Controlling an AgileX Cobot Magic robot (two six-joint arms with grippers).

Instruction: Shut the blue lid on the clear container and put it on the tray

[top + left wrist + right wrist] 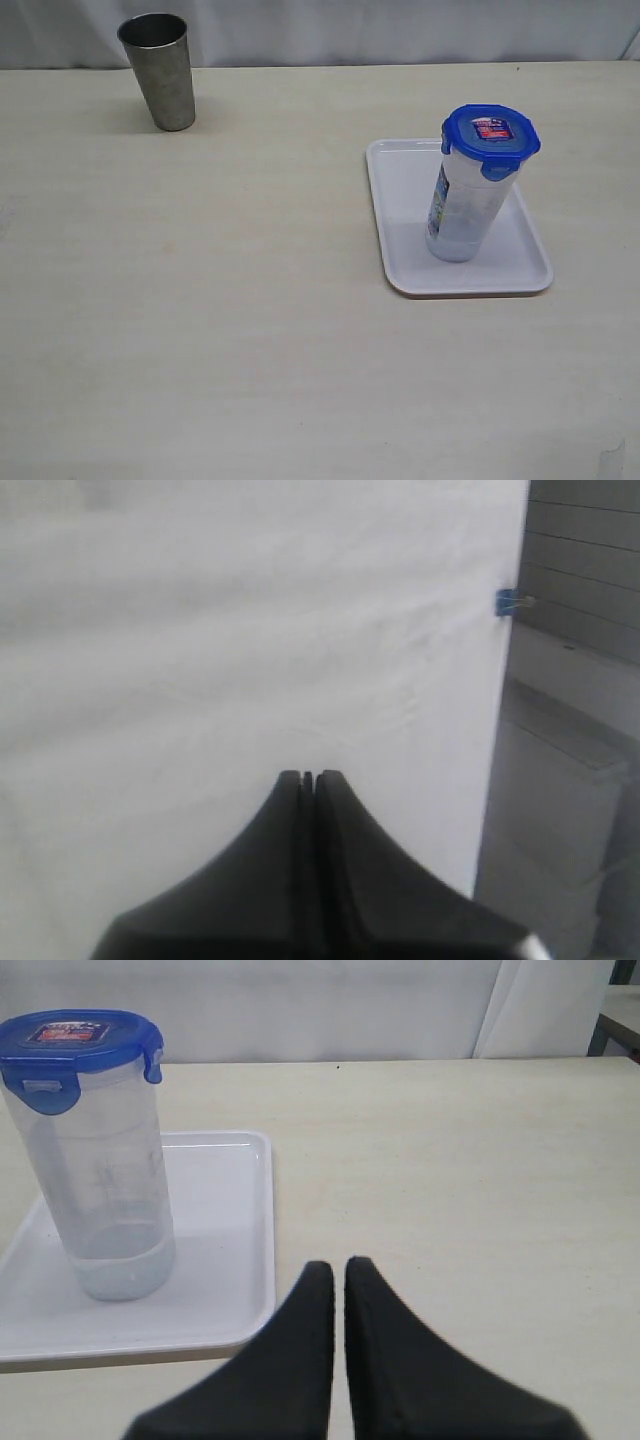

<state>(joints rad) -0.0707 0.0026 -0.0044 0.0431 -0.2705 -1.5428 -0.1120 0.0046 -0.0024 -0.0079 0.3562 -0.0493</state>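
left tool (307, 777): jaws pressed together, gripping nothing, aimed at a plain white sheet (250, 630) with a small blue clip (508, 602) on its edge; right tool (338, 1270): jaws closed to a thin slit, holding nothing, well above the tabletop (450, 1160), back from the tray (235, 1260) and apart from it. clear container (462, 215) stands upright on the white tray near its middle, blue lid (490, 135) seated on its mouth with flaps folded down, see-through walls showing faint marks. grey metal cup (160, 70) stands upright at the far left, well apart from the tray, its inside too dark to read.
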